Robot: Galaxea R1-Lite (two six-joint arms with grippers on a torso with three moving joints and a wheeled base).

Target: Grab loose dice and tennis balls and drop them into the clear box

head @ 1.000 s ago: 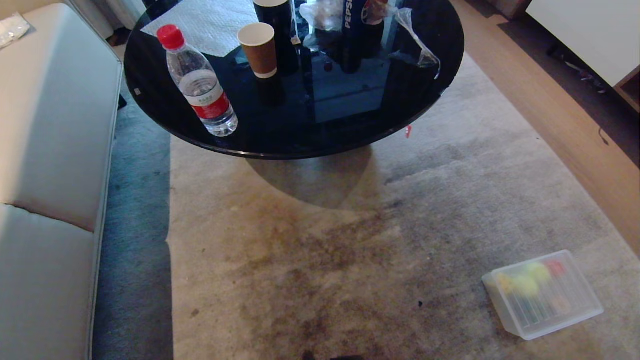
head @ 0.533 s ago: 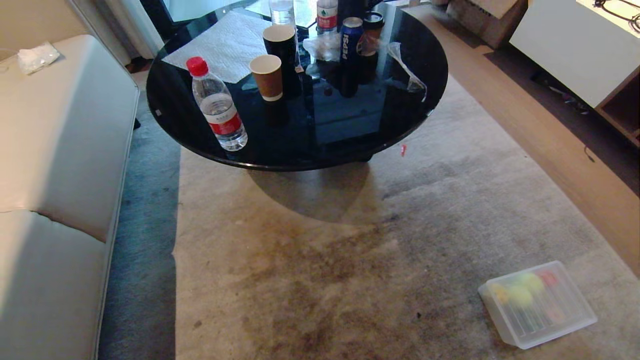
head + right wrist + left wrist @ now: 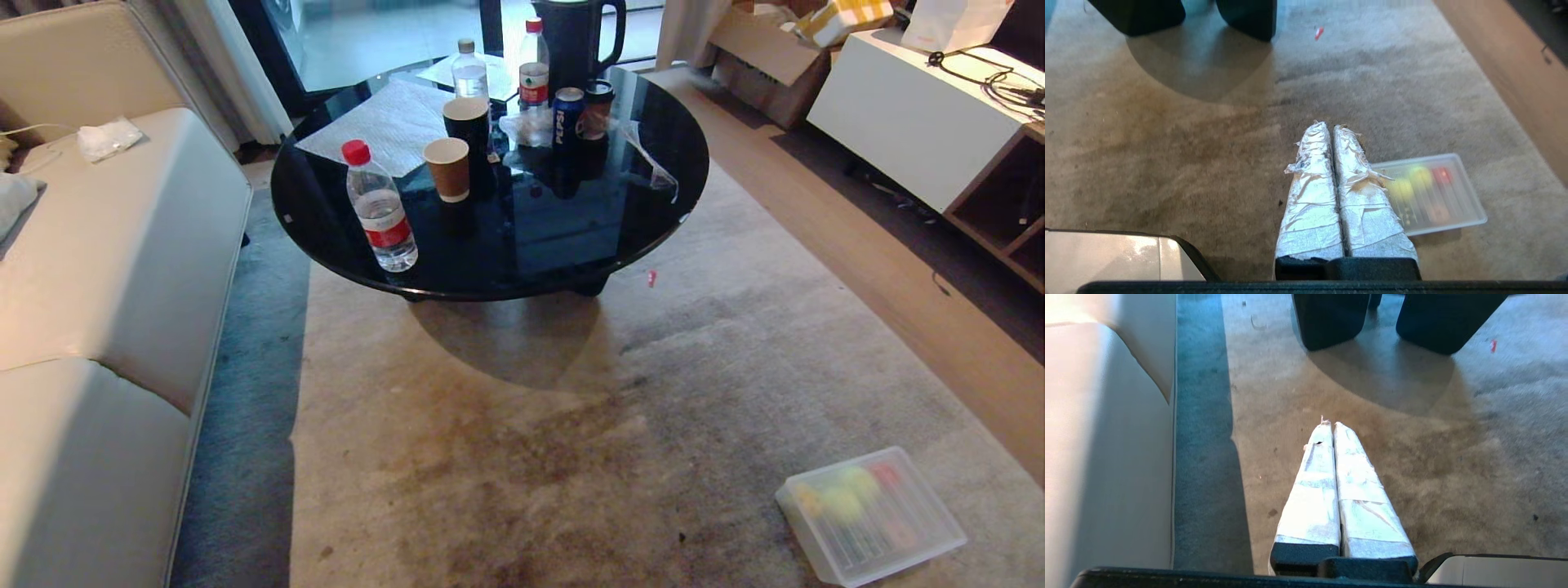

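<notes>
Both pincers are riding parked: the left pincer (image 3: 1331, 426) is pressed shut with its taped fingers (image 3: 1314, 490) touching along their length, gripping nothing, hanging over bare carpet (image 3: 506, 457) beside the sofa (image 3: 106, 269). The right pincer (image 3: 1329, 127) is doing the same, tips together and empty, hanging over the carpet, with the clear box (image 3: 1470, 204) showing partly behind its fingers in the right wrist view. Neither arm is showing in the head view.

I'm reading the box at the lower right of the head frame (image 3: 939, 545), sitting flat on the carpet, well apart from the round black tabletop (image 3: 604, 237) at upper centre. Through the ribbed translucent cover I'm making out yellow-green blobs, likely the tennis balls (image 3: 841, 500), and red and orange shapes, likely the dice (image 3: 886, 475); edges are too soft to count them.

I'm finding no loose ball or die anywhere on the carpet, only a small red scrap (image 3: 651, 278) near the tabletop's edge. On the tabletop I'm noting a water bottle (image 3: 380, 208), a paper cup (image 3: 449, 167) and a Pepsi can (image 3: 566, 118), none of them task items.

My judgement: the pieces are looking gathered and the box covered, which would explain closed, empty pincers tucked clear of everything.
</notes>
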